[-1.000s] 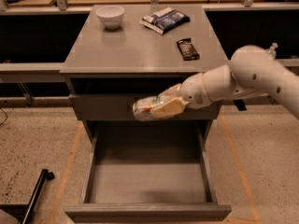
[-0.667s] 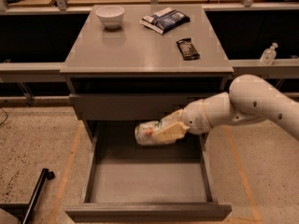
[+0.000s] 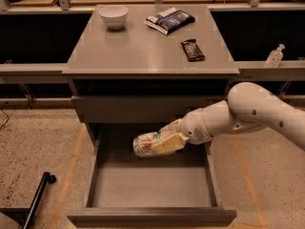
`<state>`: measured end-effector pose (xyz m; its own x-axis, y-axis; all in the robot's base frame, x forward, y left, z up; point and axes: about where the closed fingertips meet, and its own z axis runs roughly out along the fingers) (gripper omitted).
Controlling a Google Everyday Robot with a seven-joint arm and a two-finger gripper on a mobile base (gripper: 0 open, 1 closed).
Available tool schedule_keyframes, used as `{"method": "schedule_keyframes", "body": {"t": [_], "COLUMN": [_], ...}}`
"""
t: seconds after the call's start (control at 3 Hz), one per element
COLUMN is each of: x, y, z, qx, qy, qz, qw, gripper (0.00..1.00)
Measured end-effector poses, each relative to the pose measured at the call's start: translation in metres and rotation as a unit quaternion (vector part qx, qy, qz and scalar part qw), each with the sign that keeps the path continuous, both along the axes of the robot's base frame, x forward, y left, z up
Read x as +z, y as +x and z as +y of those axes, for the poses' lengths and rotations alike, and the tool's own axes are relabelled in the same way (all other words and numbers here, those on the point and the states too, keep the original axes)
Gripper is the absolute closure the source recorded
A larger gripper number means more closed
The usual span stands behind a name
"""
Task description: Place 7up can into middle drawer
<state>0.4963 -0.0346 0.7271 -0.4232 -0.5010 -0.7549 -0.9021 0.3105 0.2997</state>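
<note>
The 7up can, pale green and white with orange marks, lies sideways in my gripper. The gripper is shut on the can and holds it in the air over the back part of the open middle drawer. The drawer is pulled out, grey, with a flat bare floor and long side walls. My white arm reaches in from the right. The closed grey drawer front sits just above the can.
On the cabinet top stand a white bowl, a dark snack bag and a dark candy bar. A clear bottle stands on the right ledge. A black pole lies on the floor at the left.
My gripper has moved down with the can, from in front of the upper drawer front to over the open middle drawer.
</note>
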Motion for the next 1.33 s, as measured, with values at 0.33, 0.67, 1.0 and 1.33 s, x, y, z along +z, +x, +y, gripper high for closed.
{"method": "schedule_keyframes", "body": {"t": [0.33,0.67,1.0,1.33], "x": [-0.031,-0.078,-0.131,-0.141], "y": [0.000,-0.003,-0.008,-0.010], "z": [0.014,0.016,0.022,0.023], "qx": [0.016,0.013,0.010,0.010], "qy": [0.005,0.012,0.017,0.020], "qz": [0.009,0.040,0.079,0.087], "qw": [0.9998,0.9990,0.9967,0.9959], "gripper": [1.00,1.00,1.00,1.00]}}
